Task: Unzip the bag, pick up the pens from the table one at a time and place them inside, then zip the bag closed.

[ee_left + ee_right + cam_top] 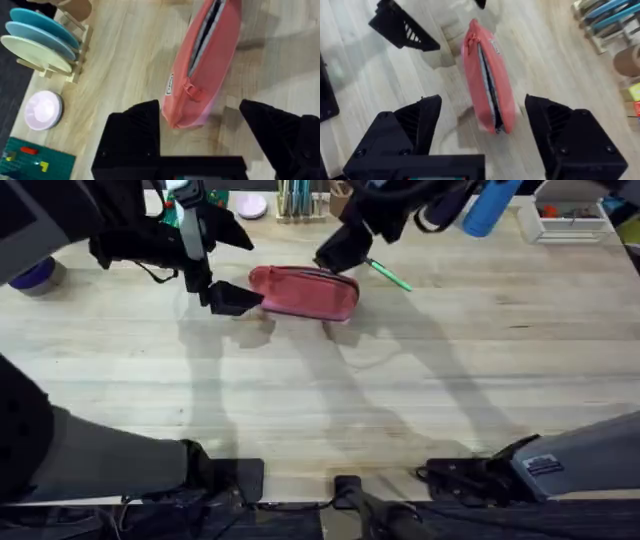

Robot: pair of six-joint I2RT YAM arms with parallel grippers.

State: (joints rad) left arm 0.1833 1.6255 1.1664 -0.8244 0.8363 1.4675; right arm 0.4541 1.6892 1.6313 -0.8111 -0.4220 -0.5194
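Coral-pink pencil pouch (303, 292) lies on the plank table (330, 390), its long axis running side to side in the overhead view, just in front of the plate rack (297, 200) at the table's far edge. One green pen (389, 275) sits just off the pouch's right end, angled away from it.

Left gripper (232, 299) is parked at the pouch's left end, and the left wrist view tells more: fingers spread wide, nothing between them but the pouch's end with its pink pull tab (192, 92), no contact visible. That view also catches the zipper (202, 40) gaping open along the length, which the overhead doesn't resolve.

Right gripper (338, 252) hangs over the pouch's right end. Its wrist view shows its jaws wide apart, straddling that end of the pouch with air on both sides, holding nothing. The open slit runs straight away towards the left gripper's fingers (405, 30) at the far end.
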